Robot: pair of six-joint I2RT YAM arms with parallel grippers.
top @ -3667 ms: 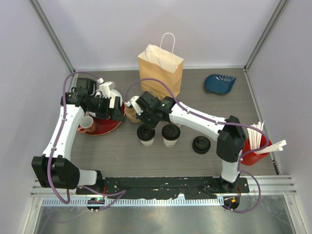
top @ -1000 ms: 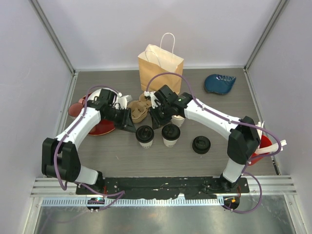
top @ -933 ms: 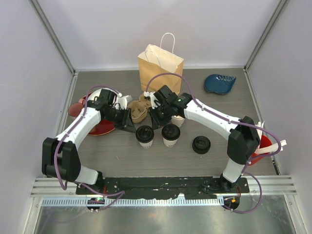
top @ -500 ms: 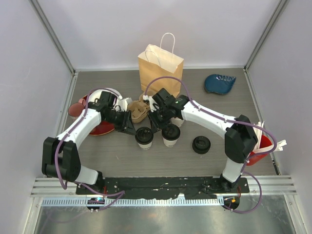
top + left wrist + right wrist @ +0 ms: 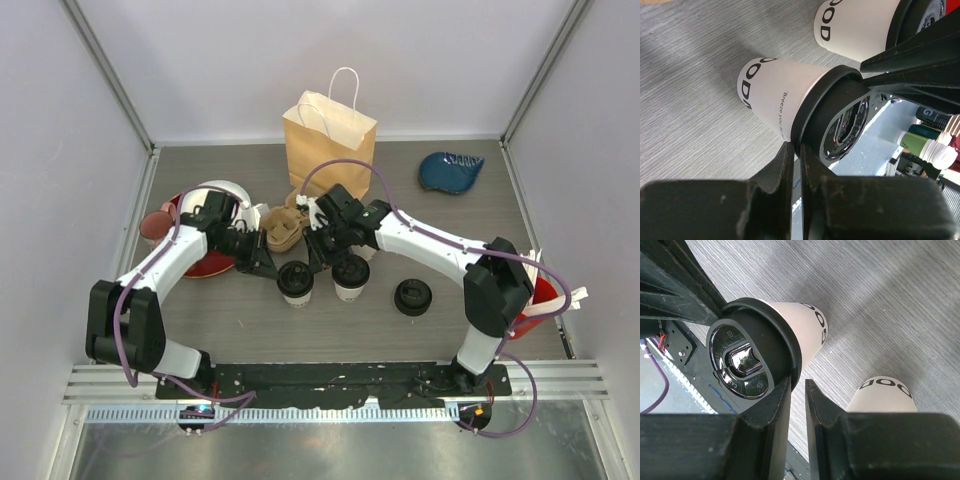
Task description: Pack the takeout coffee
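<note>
Our left pincer, pressed together and empty, sits just beside the left cup. Our right pincer, slightly open, hangs between it and the right cup. Both cups stand nearer than the bag. Advancing unspread, we may topple one or clash pincers.

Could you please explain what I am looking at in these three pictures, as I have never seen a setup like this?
Two robot arms are bolted to a table. One picture looks down from above; the other two come from a camera on each wrist. The left hand is beside the left cup, the right hand beside the right cup; the left looks closed and the right slightly open, holding nothing I can see. Also there: a paper bag, a cardboard carrier, a spare lid, a red plate.
</note>
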